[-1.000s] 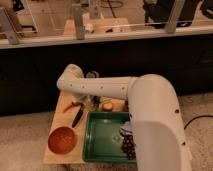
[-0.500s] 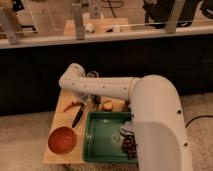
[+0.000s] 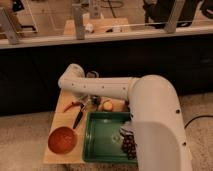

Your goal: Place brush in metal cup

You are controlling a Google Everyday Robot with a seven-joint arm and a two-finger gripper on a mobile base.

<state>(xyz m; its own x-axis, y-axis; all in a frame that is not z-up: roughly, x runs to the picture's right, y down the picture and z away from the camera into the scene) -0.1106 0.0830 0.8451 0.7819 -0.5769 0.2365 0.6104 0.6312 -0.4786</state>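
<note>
The slim black brush (image 3: 78, 118) lies on the wooden table (image 3: 56, 150), between the red bowl (image 3: 62, 140) and the arm. A small grey cup with a dark inside (image 3: 92, 75) stands at the table's far edge, partly hidden behind the arm. My gripper (image 3: 92, 100) is low over the table, just right of and above the brush's far end, next to the orange-handled utensil (image 3: 72, 105). The arm covers most of the gripper.
A green tray (image 3: 100, 145) sits right of the brush, with dark grapes (image 3: 129, 144) at its right side. A yellowish food item (image 3: 107, 105) lies just beyond the tray. My white arm (image 3: 150, 120) covers the table's right side. A dark counter wall stands behind.
</note>
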